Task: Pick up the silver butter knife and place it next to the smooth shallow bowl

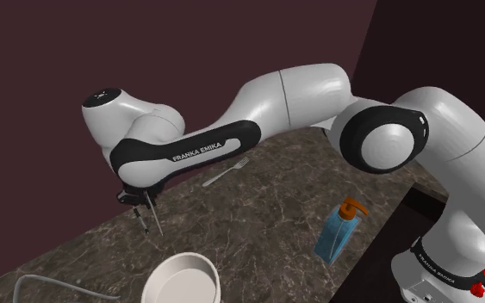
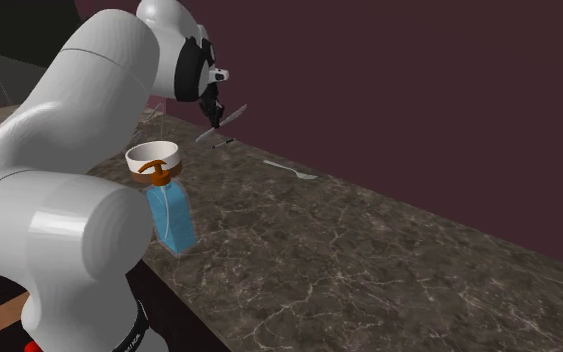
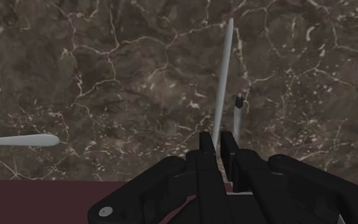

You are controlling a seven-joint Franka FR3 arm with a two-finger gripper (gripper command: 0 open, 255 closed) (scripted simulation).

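Note:
My black gripper (image 1: 139, 201) hangs above the dark marble counter (image 1: 266, 215), shut on a thin silver butter knife (image 1: 153, 217) that slants down from the fingers and stays off the surface. In the wrist view the fingers (image 3: 207, 151) clasp the knife's long pale blade (image 3: 223, 83), which points away over the stone. The second exterior view has the gripper (image 2: 209, 108) holding the knife (image 2: 226, 121) tilted in the air. A white shallow bowl (image 1: 159, 277) sits on the counter just in front of and below the knife, at the shoulder view's lower edge; its rim (image 2: 155, 152) is in plain view, clear of the arm.
A silver fork (image 1: 225, 172) lies on the counter towards the maroon wall, also seen as the fork (image 2: 291, 170). A blue soap bottle (image 1: 338, 231) with an orange pump stands near the counter's front edge by the stand. A thin grey curved rim (image 1: 34, 280) shows at the far left.

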